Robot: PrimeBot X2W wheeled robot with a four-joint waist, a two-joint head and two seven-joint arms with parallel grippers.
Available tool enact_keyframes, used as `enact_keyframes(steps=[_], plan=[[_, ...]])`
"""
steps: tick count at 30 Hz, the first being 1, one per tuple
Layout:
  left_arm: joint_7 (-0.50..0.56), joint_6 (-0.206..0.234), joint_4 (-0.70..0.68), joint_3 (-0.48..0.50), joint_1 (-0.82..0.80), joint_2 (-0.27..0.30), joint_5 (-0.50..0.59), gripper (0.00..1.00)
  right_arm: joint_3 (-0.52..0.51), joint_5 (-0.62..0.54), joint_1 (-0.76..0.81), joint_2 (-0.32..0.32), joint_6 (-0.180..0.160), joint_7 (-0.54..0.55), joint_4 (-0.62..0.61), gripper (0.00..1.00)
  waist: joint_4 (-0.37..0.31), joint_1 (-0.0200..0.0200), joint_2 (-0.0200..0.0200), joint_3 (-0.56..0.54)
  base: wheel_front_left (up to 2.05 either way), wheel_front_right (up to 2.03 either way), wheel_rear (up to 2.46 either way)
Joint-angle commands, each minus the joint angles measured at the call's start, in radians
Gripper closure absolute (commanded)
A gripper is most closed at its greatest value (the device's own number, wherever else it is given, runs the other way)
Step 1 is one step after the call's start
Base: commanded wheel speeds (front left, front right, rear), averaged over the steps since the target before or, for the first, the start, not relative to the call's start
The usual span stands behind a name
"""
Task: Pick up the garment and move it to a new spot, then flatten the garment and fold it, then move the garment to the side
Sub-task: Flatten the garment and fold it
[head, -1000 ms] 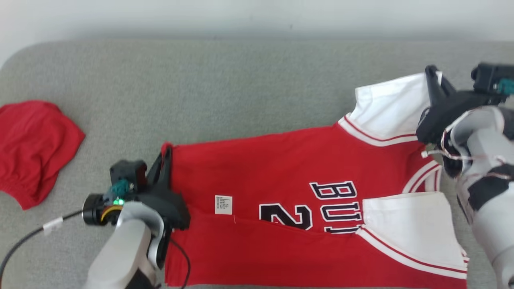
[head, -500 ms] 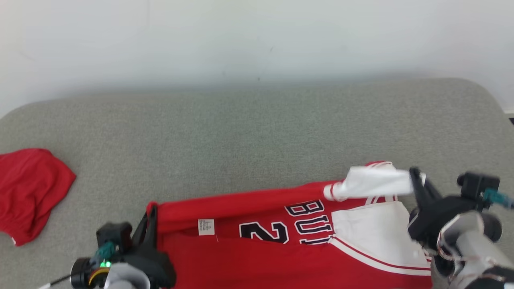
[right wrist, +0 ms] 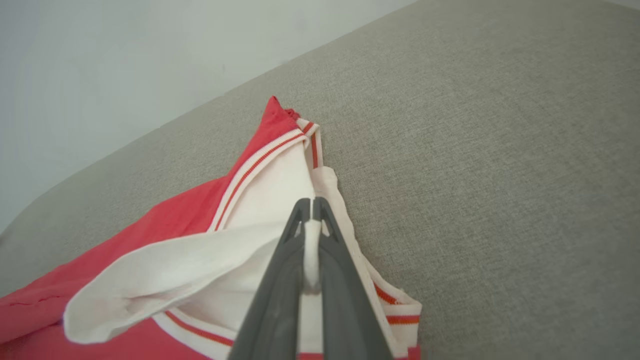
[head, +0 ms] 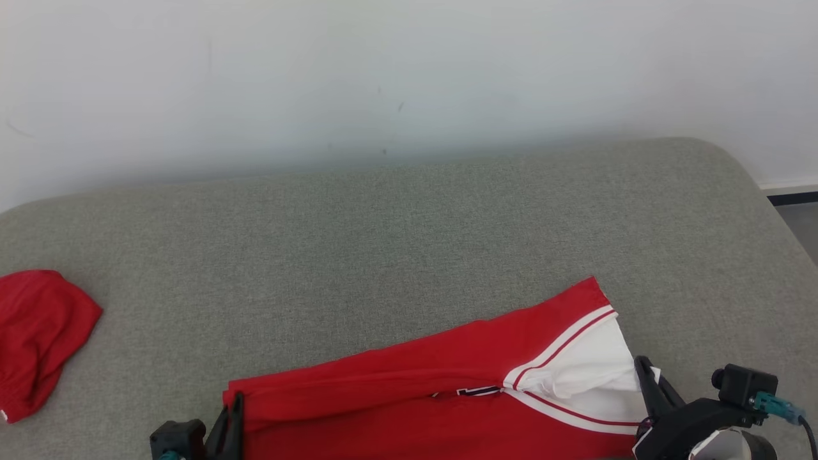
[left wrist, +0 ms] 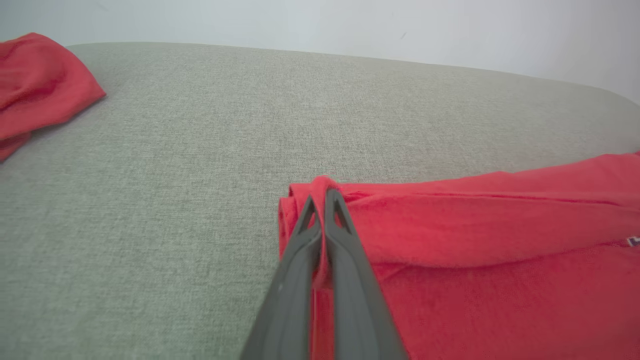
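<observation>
The garment, a red jersey with white sleeves and striped trim, lies folded lengthwise on the grey cushion near its front edge. My left gripper is shut on the red hem corner at the jersey's left end. My right gripper is shut on the white sleeve edge at the right end. In the right wrist view the sleeve curls over the jersey body. The jersey's lettering is almost fully covered by the folded-over upper half.
A second red cloth lies bunched at the cushion's left edge, also visible in the left wrist view. A pale wall stands behind the cushion. Floor shows past the cushion's right corner.
Both grippers have pulled the jersey's far edge toward the near edge, folding it in half lengthwise and covering the lettering. The head camera has tilted up, showing more wall.
</observation>
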Motion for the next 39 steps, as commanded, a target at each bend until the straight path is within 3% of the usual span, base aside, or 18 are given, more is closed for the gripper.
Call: enact_keyframes(steps=[1, 5, 9, 10, 11, 13, 24, 30, 39], plan=[[-0.003, -0.003, -0.002, 0.013, 0.018, -0.004, 0.018, 1.0, -0.01, -0.013, 0.024, 0.014, -0.003, 0.008, -0.009, 1.0, -0.004, 0.0001, 0.0001, -0.001, 0.0, 0.0, 0.0], [-0.003, -0.01, -0.012, 0.034, 0.042, -0.017, 0.04, 1.0, -0.036, -0.043, 0.057, 0.034, -0.003, 0.018, -0.017, 1.0, -0.006, 0.0001, 0.0001, -0.003, 0.0, 0.0, 0.0], [-0.003, -0.013, -0.027, 0.059, 0.067, -0.027, 0.066, 0.53, -0.064, -0.068, 0.076, 0.049, -0.003, 0.02, -0.02, 1.0, -0.005, 0.0001, 0.0001, -0.007, 0.0, 0.0, 0.0], [-0.003, -0.009, -0.031, 0.068, 0.077, -0.029, 0.074, 0.25, -0.075, -0.075, 0.082, 0.052, -0.003, 0.016, -0.017, 1.0, -0.004, 0.0001, 0.0001, -0.008, 0.0, 0.0, 0.0], [-0.003, -0.009, -0.04, 0.073, 0.087, -0.032, 0.082, 0.0, -0.089, -0.086, 0.086, 0.054, -0.003, 0.008, -0.012, 0.92, -0.002, 0.0001, 0.0001, -0.009, 0.0, 0.0, 0.0], [-0.003, 0.0, -0.078, 0.087, 0.101, -0.035, 0.107, 0.0, -0.113, -0.103, 0.088, 0.065, -0.003, -0.004, -0.008, 0.0, 0.001, 0.0001, 0.0001, -0.01, 0.0, 0.0, 0.0], [-0.003, 0.105, -0.31, 0.155, 0.245, -0.062, 0.268, 0.0, -0.175, -0.258, 0.071, 0.092, -0.003, -0.015, -0.016, 0.0, 0.033, 0.0001, 0.0001, -0.007, 0.0, 0.0, 0.0], [-0.003, 0.112, -0.302, 0.146, 0.247, -0.071, 0.275, 0.0, -0.199, -0.345, 0.02, 0.097, -0.003, 0.016, 0.016, 0.0, 0.056, 0.0001, 0.0001, 0.009, 0.0, 0.0, 0.0], [-0.003, 0.101, -0.285, 0.133, 0.21, -0.079, 0.258, 0.0, -0.237, -0.44, -0.066, 0.107, -0.003, 0.169, 0.138, 0.0, 0.097, 0.0001, 0.0001, 0.058, 0.0, 0.0, 0.0]])
